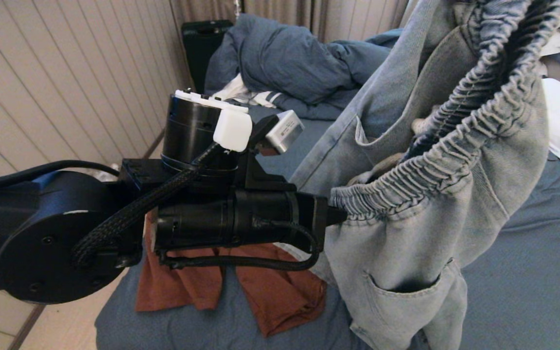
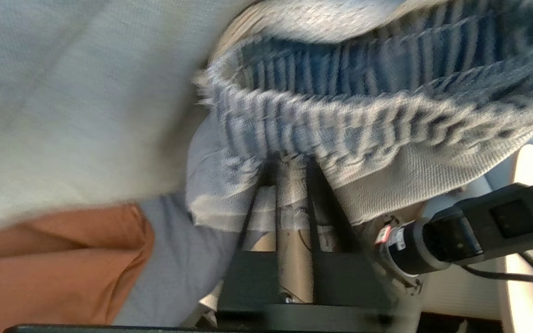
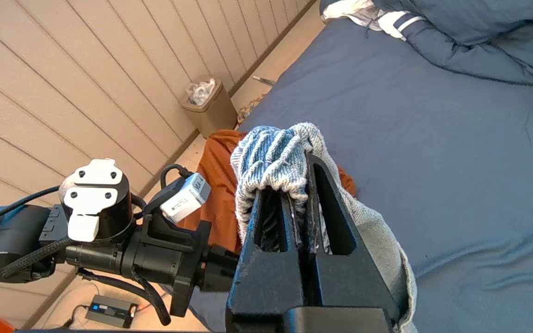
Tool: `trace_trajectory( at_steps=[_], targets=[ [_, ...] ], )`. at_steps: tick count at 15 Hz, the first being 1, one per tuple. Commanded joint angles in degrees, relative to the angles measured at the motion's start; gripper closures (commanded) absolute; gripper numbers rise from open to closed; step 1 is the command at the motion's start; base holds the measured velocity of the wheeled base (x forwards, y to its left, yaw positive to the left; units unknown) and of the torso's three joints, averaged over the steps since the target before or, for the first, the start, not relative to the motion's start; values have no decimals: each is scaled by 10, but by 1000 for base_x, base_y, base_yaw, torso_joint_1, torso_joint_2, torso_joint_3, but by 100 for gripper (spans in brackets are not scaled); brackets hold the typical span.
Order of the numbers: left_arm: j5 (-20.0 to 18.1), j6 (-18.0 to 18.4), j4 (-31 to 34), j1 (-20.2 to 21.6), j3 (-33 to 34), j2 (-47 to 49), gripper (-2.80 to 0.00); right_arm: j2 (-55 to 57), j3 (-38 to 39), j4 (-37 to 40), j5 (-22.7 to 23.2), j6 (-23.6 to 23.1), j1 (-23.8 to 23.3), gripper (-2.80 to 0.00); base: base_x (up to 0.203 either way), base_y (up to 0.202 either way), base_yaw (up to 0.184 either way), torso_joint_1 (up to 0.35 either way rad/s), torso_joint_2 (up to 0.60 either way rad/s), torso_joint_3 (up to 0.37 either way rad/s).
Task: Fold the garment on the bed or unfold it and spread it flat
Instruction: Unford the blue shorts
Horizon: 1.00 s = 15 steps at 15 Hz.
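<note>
Holding denim trousers [image 1: 421,209] by the elastic waistband [image 3: 273,162], right fingers [image 3: 294,203] clamped tight; left fingers [image 2: 289,203] slightly parted at the same band. Keeping it hanging over the bed [image 1: 528,272] beneath, beyond the rust garment [image 1: 270,291].

Your left arm reaches level across the head view from the left, wrist camera on top, cable looped beneath. Your left gripper [image 2: 289,185] has its tip buried in gathered denim; the gap between its fingers [image 2: 317,203] is narrow, and a grip cannot be confirmed. Your right gripper [image 3: 300,203] is raised, fingers [image 3: 331,208] pressed together on a ribbed waistband fold
</note>
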Motion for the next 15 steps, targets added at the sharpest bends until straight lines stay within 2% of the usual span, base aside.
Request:
trace_trajectory(
  at_steps=[1,4,8,13,15],
  targets=[
    [-2,-1,-1,0,2,-2,-280,0,0,4,0,0,2,0,0,0,0,0,0,0],
    [-18,-3,-2,0,0,-4,-280,0,0,5,0,0,1,0,0,0,0,0,0,0],
    [-19,-4,-3,0,-6,12,-280,-2,-1,5,1,0,2,0,0,0,0,0,0,0],
    [-18,-1,-91,0,-11,79,-280,-8,-1,4,11,0,4,0,0,0,0,0,0,0],
    [-18,-1,-96,0,-25,93,-280,-12,-1,5,11,0,8,0,0,0,0,0,0,0]
  ],
)
